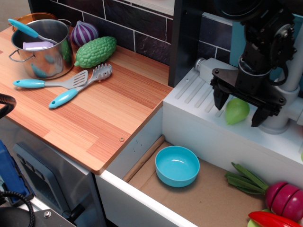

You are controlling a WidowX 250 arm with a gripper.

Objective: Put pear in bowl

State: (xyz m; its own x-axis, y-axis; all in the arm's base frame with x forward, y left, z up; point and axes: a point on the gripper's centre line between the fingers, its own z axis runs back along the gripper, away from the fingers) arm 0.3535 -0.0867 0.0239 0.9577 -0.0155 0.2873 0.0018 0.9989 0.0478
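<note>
The light-green pear [236, 111] lies on the white ridged drainboard [199, 94] at the right. My black gripper [240, 111] is open, lowered over the pear, with one finger [220, 100] to its left and the other finger [261, 115] to its right, not closed on it. The turquoise bowl [177, 165] sits empty and upright down in the sink, on the brown floor, below and to the left of the pear.
Dark green leafy stalks [246, 178], a magenta vegetable [285, 199] and a red pepper [274, 220] lie in the sink's right end. A grey faucet base [277, 120] stands right of the gripper. On the wooden counter [90, 113]: steel pot [41, 47], bumpy gourd [96, 51], spatula [49, 83], pasta spoon [80, 87].
</note>
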